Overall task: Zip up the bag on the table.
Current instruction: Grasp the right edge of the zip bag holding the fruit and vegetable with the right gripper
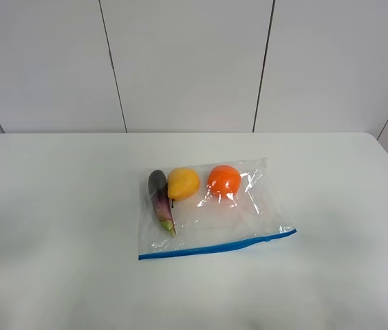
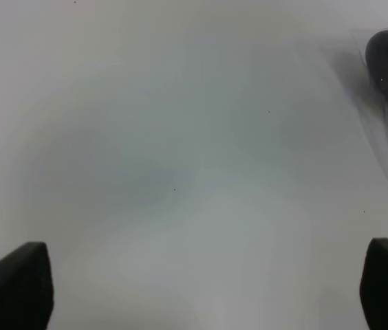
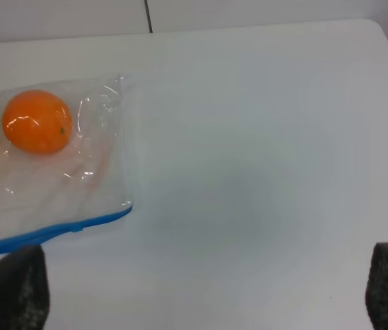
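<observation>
Currently: bag flat on the worktop, both tools spread wide and empty

The bag point(image 1: 214, 218) is seen lying flat on the white worktop point(image 1: 56, 206), a little right of the middle in the high view. Its blue zipper strip point(image 1: 214, 245) runs along the edge nearest that camera. Whether the strip is sealed cannot be told. Three items are enclosed at the far end of the bag: an orange point(image 1: 223, 180) on the right, a yellow pear point(image 1: 182, 183) beside it, and a purple eggplant point(image 1: 159, 199) along the left edge, touching the pear.

The left tool point(image 2: 201, 285) is held released, its two dark fingers point(image 2: 15, 289) set far apart with only bare worktop between them. The eggplant corner of the bag is caught, blurred, at the margin of that wrist view, well apart from the fingers.

The right tool point(image 3: 201, 289) is likewise released, and nothing is gripped by it. The orange end of the bag and the end of the blue strip are shown ahead of it, untouched.
</observation>
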`<act>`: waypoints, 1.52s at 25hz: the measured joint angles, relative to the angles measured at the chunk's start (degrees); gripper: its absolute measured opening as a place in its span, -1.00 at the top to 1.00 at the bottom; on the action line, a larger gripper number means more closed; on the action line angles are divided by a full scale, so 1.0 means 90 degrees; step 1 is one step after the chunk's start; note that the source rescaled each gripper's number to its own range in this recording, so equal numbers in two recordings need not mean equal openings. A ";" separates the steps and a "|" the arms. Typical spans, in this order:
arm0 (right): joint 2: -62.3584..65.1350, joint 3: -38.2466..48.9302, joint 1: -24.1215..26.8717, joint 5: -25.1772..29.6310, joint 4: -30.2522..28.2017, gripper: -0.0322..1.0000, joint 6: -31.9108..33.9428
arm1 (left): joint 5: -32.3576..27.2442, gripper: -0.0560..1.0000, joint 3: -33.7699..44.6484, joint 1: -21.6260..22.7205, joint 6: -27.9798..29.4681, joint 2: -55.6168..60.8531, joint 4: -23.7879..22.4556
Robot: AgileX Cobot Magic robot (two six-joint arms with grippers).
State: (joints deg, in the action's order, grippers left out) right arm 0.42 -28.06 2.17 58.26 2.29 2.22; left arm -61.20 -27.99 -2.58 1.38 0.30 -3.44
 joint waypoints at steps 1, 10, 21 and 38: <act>0.0000 0.0000 0.0000 0.0000 0.0000 -1.00 0.0000 | 0.0000 -1.00 0.0000 0.0000 0.0000 0.0000 0.0000; 0.0000 0.0000 0.0000 -0.0012 0.0087 -1.00 0.0005 | 0.0000 -1.00 0.0000 0.0000 0.0000 0.0000 0.0000; -0.0192 -0.0072 0.0000 -0.1323 0.0309 -1.00 0.0103 | 0.0000 -1.00 0.0000 0.0000 0.0000 0.0000 0.0000; -0.4438 -0.0079 0.0000 -0.3403 0.0502 -1.00 -0.0093 | 0.0000 -1.00 0.0000 0.0000 0.0000 0.0000 0.0000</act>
State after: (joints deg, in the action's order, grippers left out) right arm -39.52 -28.77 2.17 27.63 6.81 1.38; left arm -61.20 -27.99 -2.58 1.38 0.30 -3.44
